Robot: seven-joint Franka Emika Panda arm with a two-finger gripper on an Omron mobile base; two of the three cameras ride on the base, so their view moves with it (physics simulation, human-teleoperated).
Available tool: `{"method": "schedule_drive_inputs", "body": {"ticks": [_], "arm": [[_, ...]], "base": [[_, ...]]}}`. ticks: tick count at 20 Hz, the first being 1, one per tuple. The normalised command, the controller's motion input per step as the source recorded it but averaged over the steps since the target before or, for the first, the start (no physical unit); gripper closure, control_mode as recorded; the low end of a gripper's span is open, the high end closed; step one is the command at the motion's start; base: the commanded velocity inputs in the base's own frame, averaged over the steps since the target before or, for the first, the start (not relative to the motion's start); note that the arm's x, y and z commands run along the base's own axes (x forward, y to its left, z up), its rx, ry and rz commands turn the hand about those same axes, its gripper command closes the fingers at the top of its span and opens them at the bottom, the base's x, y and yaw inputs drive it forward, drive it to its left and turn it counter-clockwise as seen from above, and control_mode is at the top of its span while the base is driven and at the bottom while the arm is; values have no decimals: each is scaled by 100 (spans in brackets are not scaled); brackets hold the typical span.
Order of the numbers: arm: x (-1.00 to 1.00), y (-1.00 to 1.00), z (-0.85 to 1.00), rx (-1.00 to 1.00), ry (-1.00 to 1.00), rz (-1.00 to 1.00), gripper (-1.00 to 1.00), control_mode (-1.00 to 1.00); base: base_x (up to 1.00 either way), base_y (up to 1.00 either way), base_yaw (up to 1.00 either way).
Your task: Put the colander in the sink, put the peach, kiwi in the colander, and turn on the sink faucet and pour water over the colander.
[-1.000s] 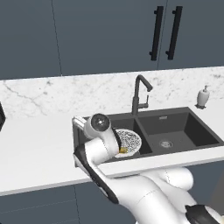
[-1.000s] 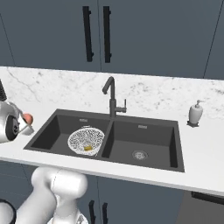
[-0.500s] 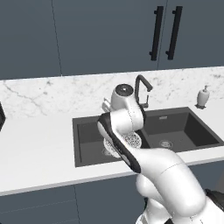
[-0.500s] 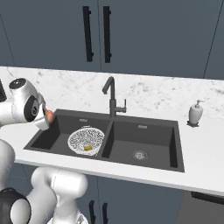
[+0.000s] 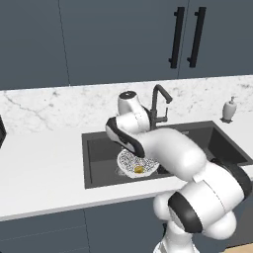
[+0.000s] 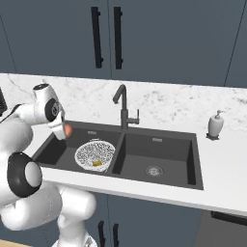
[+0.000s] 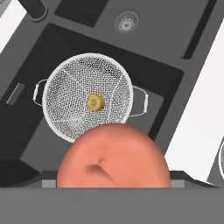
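The white mesh colander sits in the left basin of the dark sink, and the olive kiwi lies in its middle. My gripper hangs above the basin's left side, just short of the colander, shut on the orange-pink peach. In the hand view the peach looms large at the bottom and the fingertips show on both sides of it. The dark faucet stands behind the divider with no water running. From the left base, my arm covers part of the colander and the kiwi shows in it.
A white soap dispenser stands on the marble counter right of the sink. The right basin holds just its steel drain. Dark cabinets hang above the backsplash.
The arm has swung from the left counter over to the sink's left basin, carrying the peach to a spot just short of the colander. Colander and kiwi have stayed put.
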Motion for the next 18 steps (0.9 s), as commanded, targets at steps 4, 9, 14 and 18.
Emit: {"method": "schedule_drive_inputs", "body": {"ticks": [4,9,14,18], "arm": [[64,-22,-73,-8,15,0,100,-100],[42,-23,-82,-3,0,0,100,-100],[52,-22,-73,0,0,0,100,-100],[50,-25,-69,0,1,0,100,-100]], "base": [[0,0,0],[0,0,0],[0,0,0],[0,0,0]]}}
